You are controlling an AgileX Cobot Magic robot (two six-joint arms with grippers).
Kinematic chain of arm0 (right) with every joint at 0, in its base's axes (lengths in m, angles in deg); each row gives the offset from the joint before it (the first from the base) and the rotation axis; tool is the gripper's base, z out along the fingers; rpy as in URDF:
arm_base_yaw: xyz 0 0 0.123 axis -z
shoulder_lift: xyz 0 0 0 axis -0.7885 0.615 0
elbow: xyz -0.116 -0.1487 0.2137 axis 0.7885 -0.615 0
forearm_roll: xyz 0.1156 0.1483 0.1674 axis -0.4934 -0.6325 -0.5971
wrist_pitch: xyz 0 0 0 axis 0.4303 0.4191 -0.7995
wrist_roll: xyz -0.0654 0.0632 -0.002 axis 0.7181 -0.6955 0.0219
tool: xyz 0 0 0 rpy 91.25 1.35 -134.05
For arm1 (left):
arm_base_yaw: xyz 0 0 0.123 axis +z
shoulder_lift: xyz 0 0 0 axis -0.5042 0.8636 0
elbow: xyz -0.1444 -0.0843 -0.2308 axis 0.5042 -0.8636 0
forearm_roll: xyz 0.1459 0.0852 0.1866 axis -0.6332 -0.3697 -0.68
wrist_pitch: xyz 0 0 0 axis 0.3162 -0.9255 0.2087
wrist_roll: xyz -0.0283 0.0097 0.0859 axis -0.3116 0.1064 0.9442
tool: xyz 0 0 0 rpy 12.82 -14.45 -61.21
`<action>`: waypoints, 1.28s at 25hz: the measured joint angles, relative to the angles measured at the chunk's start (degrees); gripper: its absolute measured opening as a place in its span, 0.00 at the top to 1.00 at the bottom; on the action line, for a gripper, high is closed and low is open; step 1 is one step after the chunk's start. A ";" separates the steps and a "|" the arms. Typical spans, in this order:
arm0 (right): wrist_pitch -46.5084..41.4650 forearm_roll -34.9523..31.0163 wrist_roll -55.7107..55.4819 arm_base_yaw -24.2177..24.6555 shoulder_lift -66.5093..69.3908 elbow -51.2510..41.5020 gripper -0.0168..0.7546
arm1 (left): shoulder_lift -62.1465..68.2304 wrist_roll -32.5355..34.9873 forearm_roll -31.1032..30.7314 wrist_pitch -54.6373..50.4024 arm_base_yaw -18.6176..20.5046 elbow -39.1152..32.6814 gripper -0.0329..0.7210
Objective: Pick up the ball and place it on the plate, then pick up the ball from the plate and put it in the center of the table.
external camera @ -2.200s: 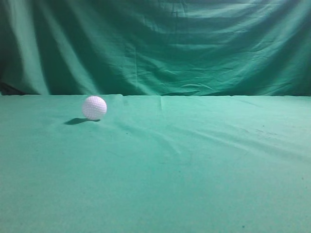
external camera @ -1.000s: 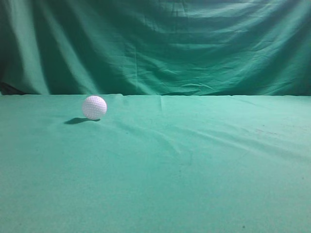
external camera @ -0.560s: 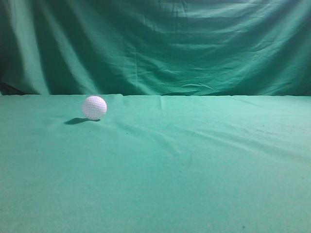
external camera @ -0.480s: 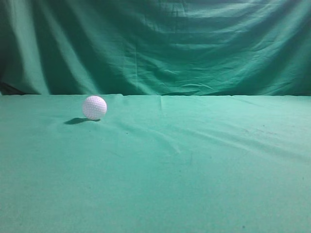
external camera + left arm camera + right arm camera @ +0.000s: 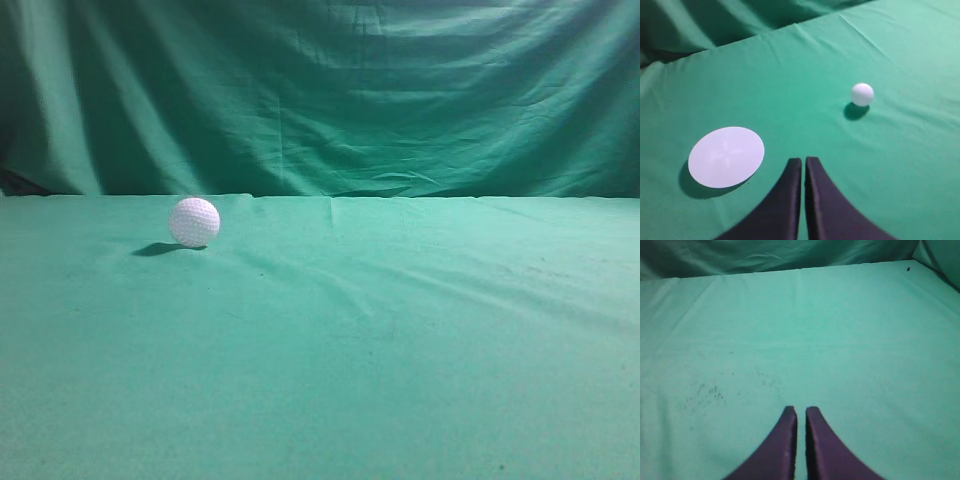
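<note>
Left gripper [image 5: 803, 162]: jaws pressed together, nothing between them, poised above the green-clothed table [image 5: 790, 80]. Right gripper [image 5: 800, 412]: jaws likewise closed and empty, over bare cloth with faint dark specks. Outward from the left jaws: white golf ball [image 5: 862, 94] lying free, farther off and to the right; white round plate [image 5: 726, 156] just to the near left, well apart from the ball. In the exterior view, ball [image 5: 194, 221] far left, no arm visible. Probably the very first step, ball not yet picked. Next: open left jaws, reach right and forward, descend squarely, since likely to roll.
</note>
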 joint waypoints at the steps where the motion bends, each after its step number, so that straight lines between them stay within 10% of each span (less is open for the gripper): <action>1: 0.00 0.00 0.00 0.00 0.00 0.00 0.90 | -1.76 -1.65 -0.03 2.38 0.00 -2.14 0.96; 11: -0.13 0.00 0.00 0.00 0.00 0.00 0.90 | -12.12 -5.51 -1.38 17.67 0.00 -22.64 0.96; 32: -0.13 0.00 0.00 0.00 0.00 0.00 0.90 | -12.23 -24.57 -17.61 15.72 0.00 -23.49 0.96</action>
